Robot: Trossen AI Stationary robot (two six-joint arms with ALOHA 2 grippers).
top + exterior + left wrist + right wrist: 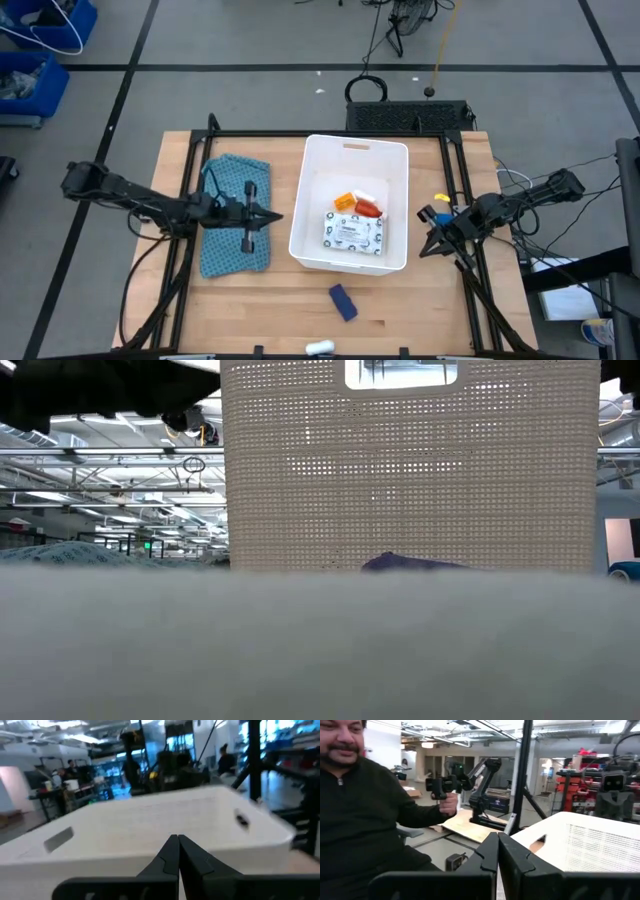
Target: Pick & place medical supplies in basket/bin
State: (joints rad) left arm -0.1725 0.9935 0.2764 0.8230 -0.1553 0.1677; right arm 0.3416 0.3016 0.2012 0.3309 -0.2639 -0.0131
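Observation:
The white bin (312, 200) stands mid-table; its perforated wall (410, 470) fills the low view. Inside lie a flat white printed packet (352, 233), an orange pill bottle (344, 202), a red small bottle (369, 208) and a small white piece (363, 191). A blue piece (343, 302) lies flat on the table nearer than the bin, also seen in the low view (410, 563). A small white tube (320, 348) lies at the near edge. My left gripper (276, 216) (178, 838) is shut, above the teal cloth (232, 250), pointing at the bin's left wall. My right gripper (427, 248) (498, 836) is shut, just right of the bin.
The teal patterned cloth lies flat left of the bin. A small blue and yellow thing (439, 210) sits by the right arm. A black frame (330, 135) runs round the table. A person (365, 820) sits off the near side of the table, holding a black device. Bare wood (420, 310) shows near the front.

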